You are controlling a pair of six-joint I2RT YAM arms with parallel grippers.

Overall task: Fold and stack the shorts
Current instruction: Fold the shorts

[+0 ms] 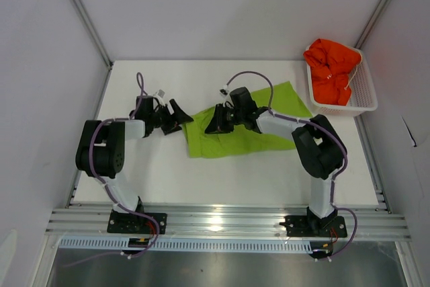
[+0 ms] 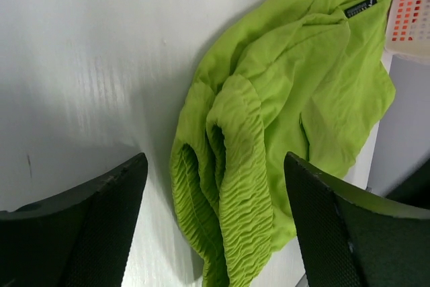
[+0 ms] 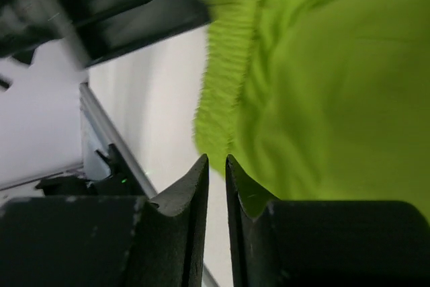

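White tabletop (image 1: 168, 173) is spread with lime green shorts (image 1: 235, 129); left hand (image 1: 176, 117) is held open beside them, right hand (image 1: 216, 120) nearly closed, gripping nothing visible.

Both arms: black joint housings, white link tubes between them. Left arm (image 1: 107, 152) and right arm (image 1: 319, 149) look like the same build, each on a black base plate bolted to the ribbed aluminium rail (image 1: 228, 223) at the near edge of the table. Purple cable runs from each base plate up along the links, looping free above the wrist, held with small white ties. Red wiring shows at both base plates, just on the rail. Left gripper (image 1: 173, 117) and right gripper (image 1: 218, 120): matte black, wedge-shaped fingers (image 2: 80, 233) with a fine dotted texture on the inner faces. Fingertips (image 3: 195, 186) taper to thin, notched edges.
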